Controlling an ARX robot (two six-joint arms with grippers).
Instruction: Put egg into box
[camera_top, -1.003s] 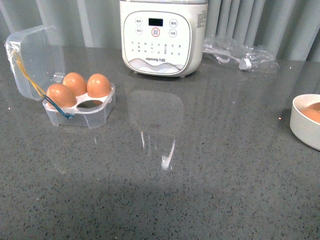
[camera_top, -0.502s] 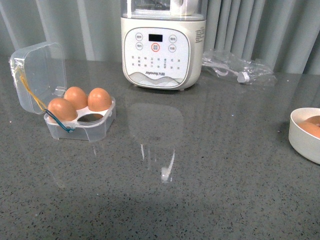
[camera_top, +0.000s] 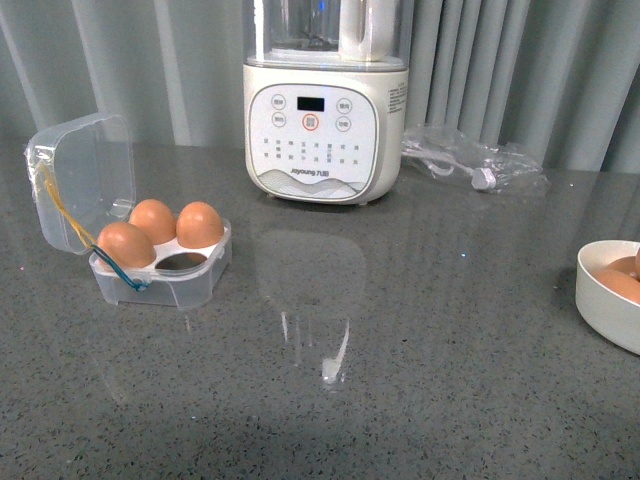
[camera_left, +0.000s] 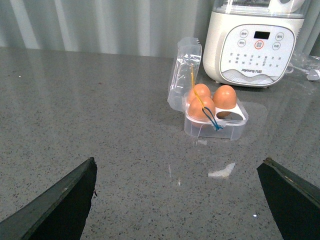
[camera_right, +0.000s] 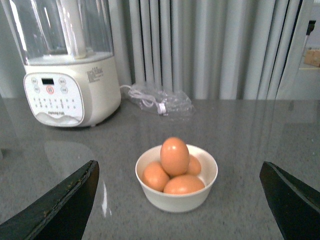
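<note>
The left gripper (camera_left: 177, 165) is seen with jaws spread wide, holding nothing; the egg box (camera_top: 165, 285) lies ahead of them, untouched, its lid (camera_top: 85, 175) raised. Three brown eggs (camera_top: 199, 224) are seated in its four slots, the near right slot (camera_top: 182, 262) being vacant. Further back, one white Joyoung appliance (camera_top: 322, 110) and one plastic bag (camera_top: 480, 160) are set. The right gripper (camera_right: 178, 167) is likewise spread wide and empty; the egg (camera_right: 174, 156) is perched atop three others (camera_right: 184, 184) in one white bowl (camera_right: 175, 202), ahead of the jaws, apart from both
</note>
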